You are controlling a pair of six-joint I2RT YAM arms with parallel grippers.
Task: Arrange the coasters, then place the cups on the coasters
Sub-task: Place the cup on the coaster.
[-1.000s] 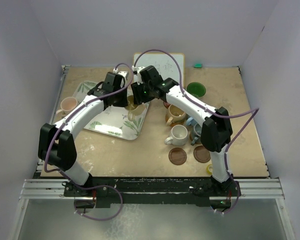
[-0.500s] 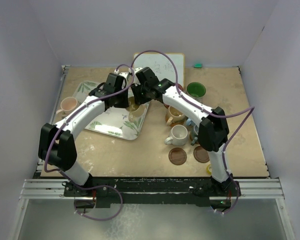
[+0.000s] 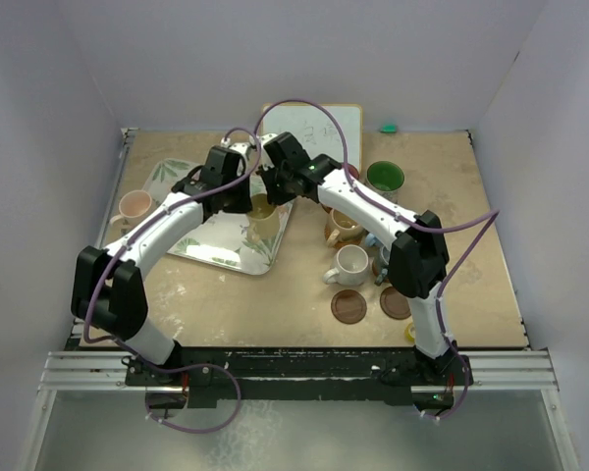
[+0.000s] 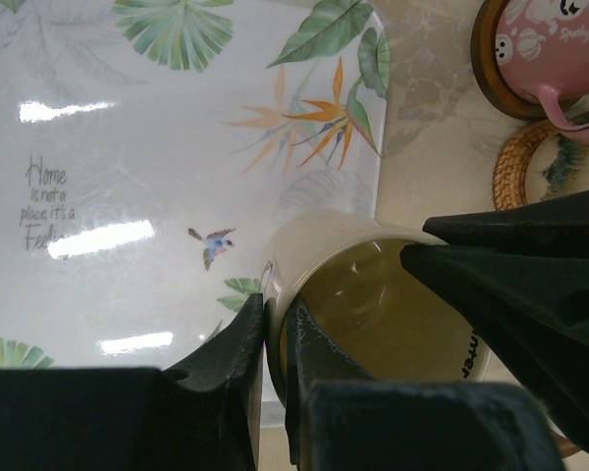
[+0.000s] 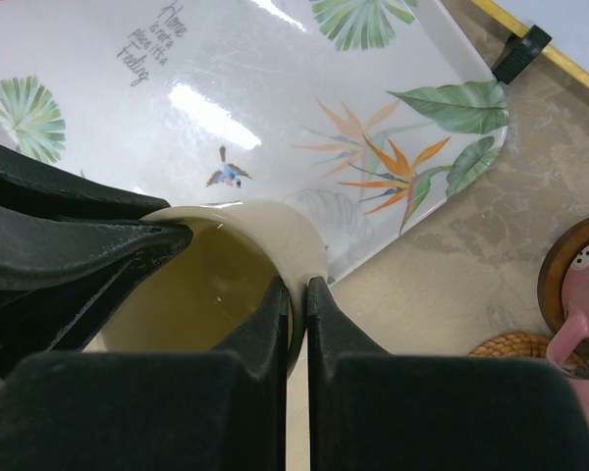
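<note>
A cream cup (image 4: pixel 314 240) with an olive-yellow inside hangs over the right end of the leaf-patterned tray (image 4: pixel 177 147), and both grippers hold it. My left gripper (image 4: pixel 275 329) is shut on its rim, one finger inside and one outside. My right gripper (image 5: pixel 297 299) is shut on the opposite side of the rim of that cup (image 5: pixel 285 231). From above, the cup (image 3: pixel 263 214) sits between the two wrists. A pink cup (image 4: pixel 550 44) stands on a dark brown coaster (image 4: pixel 483 59), with a woven coaster (image 4: pixel 513 167) beside it. Two dark brown coasters (image 3: pixel 350 305) (image 3: pixel 396 302) lie near the front.
A pale pink cup (image 3: pixel 134 206) stands left of the tray (image 3: pixel 216 245). Green (image 3: pixel 384 177), tan (image 3: pixel 346 226) and white (image 3: pixel 351 263) cups cluster at the right. A small yellow tape roll (image 3: pixel 412 334) lies by the right arm's base. A white board (image 3: pixel 319 123) rests at the back wall.
My right gripper has closed from open onto the cream cup's rim. The left gripper stays shut on the cup.
</note>
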